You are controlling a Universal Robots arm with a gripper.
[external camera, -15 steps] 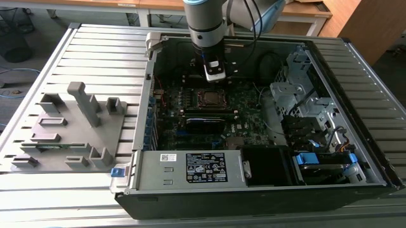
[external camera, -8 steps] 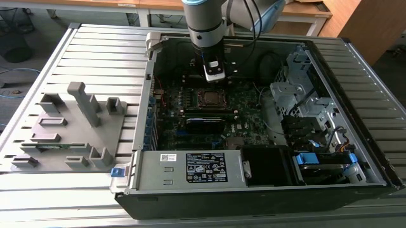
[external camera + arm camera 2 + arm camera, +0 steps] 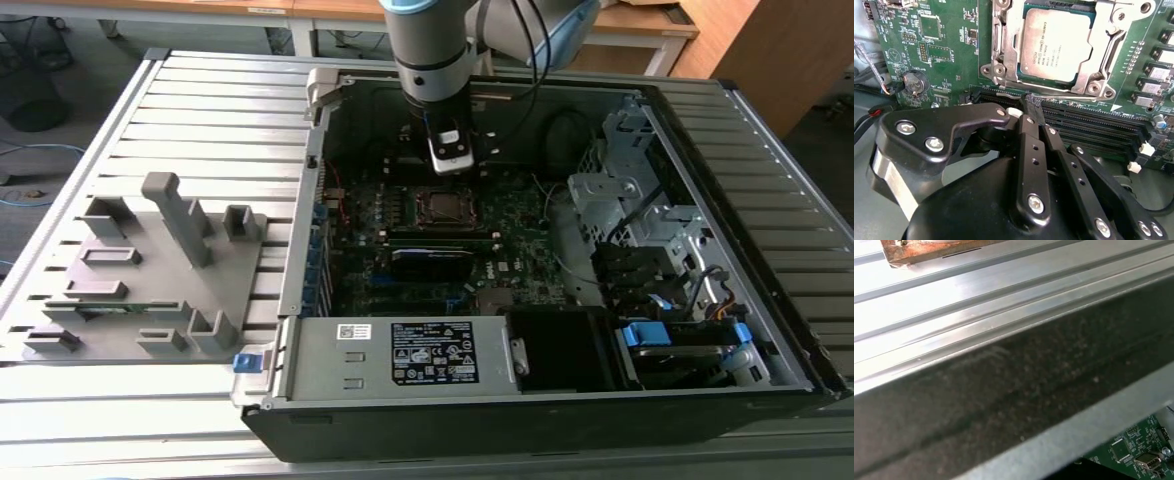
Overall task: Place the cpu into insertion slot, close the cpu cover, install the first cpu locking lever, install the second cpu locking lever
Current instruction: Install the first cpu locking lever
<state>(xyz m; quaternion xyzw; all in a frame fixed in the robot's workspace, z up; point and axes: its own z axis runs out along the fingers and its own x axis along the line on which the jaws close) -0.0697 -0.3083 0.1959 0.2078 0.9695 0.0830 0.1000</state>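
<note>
1. Nearest the lens in the second wrist view: gripper [image 3: 1030, 107], made of matt black links with bright screw heads. The fingers are closed together and nothing is held. The tips are poised just above the memory slots [image 3: 1089, 122], which are long, narrow, black and ribbed.
2. Just beyond: the cpu cover [image 3: 1010, 47], a thin silvery stamped frame with a square window, lying flat around the chip.
3. Inside that window: the cpu [image 3: 1054, 42], a flat square with a dull grey matt top. It is seated in the insertion slot [image 3: 441, 206], which sits directly below the gripper in the exterior view.
4. Around these: the motherboard [image 3: 949, 50], dark green and densely studded with parts, with a round coin battery [image 3: 915, 82] well apart from the socket.
5. Step judged to be in hand: locking of the levers, though it cannot be told whether they are latched. The closed tips are best used as one blunt pusher, applied to the lever only and kept off the chip and memory slots.
</note>
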